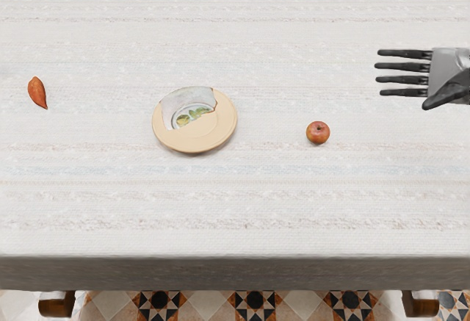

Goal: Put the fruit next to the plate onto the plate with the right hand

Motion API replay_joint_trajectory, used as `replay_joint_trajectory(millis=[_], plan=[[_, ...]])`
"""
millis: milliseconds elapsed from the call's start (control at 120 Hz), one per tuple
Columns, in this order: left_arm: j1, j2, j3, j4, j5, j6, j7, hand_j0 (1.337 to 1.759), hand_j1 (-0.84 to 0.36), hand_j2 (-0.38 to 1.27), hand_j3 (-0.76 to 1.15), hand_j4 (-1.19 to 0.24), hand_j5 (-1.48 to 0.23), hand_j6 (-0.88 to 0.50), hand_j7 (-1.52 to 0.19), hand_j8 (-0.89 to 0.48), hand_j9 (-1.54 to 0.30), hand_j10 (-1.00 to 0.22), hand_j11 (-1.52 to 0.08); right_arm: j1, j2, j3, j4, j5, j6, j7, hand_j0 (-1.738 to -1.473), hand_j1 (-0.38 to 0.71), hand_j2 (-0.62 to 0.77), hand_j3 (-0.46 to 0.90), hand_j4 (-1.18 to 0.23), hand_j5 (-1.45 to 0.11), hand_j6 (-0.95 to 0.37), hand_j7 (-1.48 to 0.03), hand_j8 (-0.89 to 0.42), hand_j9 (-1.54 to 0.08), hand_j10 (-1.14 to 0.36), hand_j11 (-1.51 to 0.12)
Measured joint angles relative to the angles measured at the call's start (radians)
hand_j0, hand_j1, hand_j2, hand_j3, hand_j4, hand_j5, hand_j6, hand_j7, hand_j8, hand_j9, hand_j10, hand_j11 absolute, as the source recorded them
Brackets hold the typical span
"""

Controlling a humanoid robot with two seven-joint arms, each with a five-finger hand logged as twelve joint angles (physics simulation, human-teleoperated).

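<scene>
Bench point(235, 218) carries plate point(220, 134) at centre; apple point(318, 132) sits to its right, near but apart. Right hand point(427, 78) hovers farther right, fingers point(400, 66) spread, holding nothing. Apple likely firm, light, smooth, prone to roll: wrap fingers round its widest middle.

Open tabletop point(352, 189) separates the right hand point(429, 78) from the apple point(318, 132) and plate point(211, 134).

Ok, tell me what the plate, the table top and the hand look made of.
Plate: matte beige, probably ceramic or stoneware, smooth even rim. Table top: off-white woven cloth, faint banded weave, draped over the front edge. Right hand: dark grey metal or hard plastic, slight sheen; can't tell which.
</scene>
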Motion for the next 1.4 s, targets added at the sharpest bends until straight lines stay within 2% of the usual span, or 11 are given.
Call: replay_joint_trajectory(millis=[200, 250, 300, 383, 458, 567, 742, 958, 1058, 1200, 1400], plan=[[0.0, 0.0, 0.0, 0.0, 0.0, 0.0, 0.0, 1.658, 0.35, 0.0, 0.0, 0.0, 0.0, 0.0, 0.0, 0.0, 0.0, 0.0, 0.0, 0.025, 0.019, 0.016, 0.019, -0.056, 0.0, 0.001, -1.658, -0.32, -0.01, 0.0, -0.02, -0.03, -0.02, -0.03, -0.02, -0.03, -0.02, -0.03], [0.0, 0.0, 0.0, 0.0, 0.0, 0.0, 0.0, 1.658, 0.35, 0.0, 0.0, 0.0, 0.0, 0.0, 0.0, 0.0, 0.0, 0.0, 0.0, 0.062, 0.023, 0.019, 0.07, -0.133, 0.0, 0.0, -1.658, -0.32, -0.01, 0.0, -0.02, -0.04, -0.02, -0.03, -0.02, -0.03, -0.02, -0.03], [0.0, 0.0, 0.0, 0.0, 0.0, 0.0, 0.0, 1.658, 0.35, 0.0, 0.0, 0.0, 0.0, 0.0, 0.0, 0.0, 0.0, 0.0, 0.0, 0.102, 0.033, 0.021, 0.158, -0.234, -0.022, 0.0, -1.658, -0.31, -0.01, 0.0, -0.03, -0.04, -0.02, -0.04, -0.03, -0.04, -0.03, -0.04], [0.0, 0.0, 0.0, 0.0, 0.0, 0.0, 0.0, 1.658, 0.35, 0.0, 0.0, 0.0, 0.0, 0.0, 0.0, 0.0, 0.0, 0.0, 0.0, 0.142, 0.063, 0.019, 0.29, -0.383, -0.171, -0.002, -1.658, -0.31, -0.01, 0.0, -0.03, -0.05, -0.03, -0.04, -0.03, -0.04, -0.03, -0.04], [0.0, 0.0, 0.0, 0.0, 0.0, 0.0, 0.0, 1.658, 0.35, 0.0, 0.0, 0.0, 0.0, 0.0, 0.0, 0.0, 0.0, 0.0, 0.0, 0.161, 0.16, 0.009, 0.352, -0.557, -0.392, -0.027, -1.658, -0.3, -0.01, 0.0, -0.04, -0.05, -0.04, -0.05, -0.04, -0.05, -0.04, -0.05], [0.0, 0.0, 0.0, 0.0, 0.0, 0.0, 0.0, 1.658, 0.35, 0.0, 0.0, 0.0, 0.0, 0.0, 0.0, 0.0, 0.0, 0.0, 0.0, 0.142, 0.276, 0.003, 0.391, -0.784, -0.639, -0.047, -1.658, -0.3, -0.01, 0.0, -0.04, -0.05, -0.04, -0.05, -0.04, -0.05, -0.04, -0.05], [0.0, 0.0, 0.0, 0.0, 0.0, 0.0, 0.0, 1.658, 0.35, 0.0, 0.0, 0.0, 0.0, 0.0, 0.0, 0.0, 0.0, 0.0, 0.0, 0.083, 0.329, -0.088, 0.406, -0.966, -0.775, -0.055, -1.658, -0.28, -0.01, 0.0, -0.06, -0.07, -0.06, -0.07, -0.06, -0.07, -0.06, -0.07], [0.0, 0.0, 0.0, 0.0, 0.0, 0.0, 0.0, 1.658, 0.35, 0.0, 0.0, 0.0, 0.0, 0.0, 0.0, 0.0, 0.0, 0.0, 0.0, 0.085, 0.403, -0.191, 0.332, -1.039, -0.881, -0.057, -1.658, -0.21, -0.02, 0.0, -0.12, -0.15, -0.12, -0.15, -0.12, -0.15, -0.12, -0.15], [0.0, 0.0, 0.0, 0.0, 0.0, 0.0, 0.0, 1.658, 0.35, 0.0, 0.0, 0.0, 0.0, 0.0, 0.0, 0.0, 0.0, 0.0, 0.0, 0.124, 0.448, -0.271, 0.296, -1.057, -0.95, -0.057, -1.658, -0.2, -0.02, 0.0, -0.13, -0.17, -0.13, -0.17, -0.13, -0.17, -0.13, -0.17], [0.0, 0.0, 0.0, 0.0, 0.0, 0.0, 0.0, 1.658, 0.35, 0.0, 0.0, 0.0, 0.0, 0.0, 0.0, 0.0, 0.0, 0.0, 0.0, 0.206, 0.559, -0.413, 0.179, -1.066, -0.978, -0.057, -1.658, -0.19, -0.03, 0.0, -0.14, -0.17, -0.14, -0.17, -0.14, -0.17, -0.14, -0.17], [0.0, 0.0, 0.0, 0.0, 0.0, 0.0, 0.0, 1.658, 0.35, 0.0, 0.0, 0.0, 0.0, 0.0, 0.0, 0.0, 0.0, 0.0, 0.0, 0.225, 0.689, -0.504, -0.003, -1.068, -1.01, -0.057, -1.658, -0.17, -0.03, 0.0, -0.15, -0.2, -0.16, -0.2, -0.16, -0.2, -0.15, -0.2]])
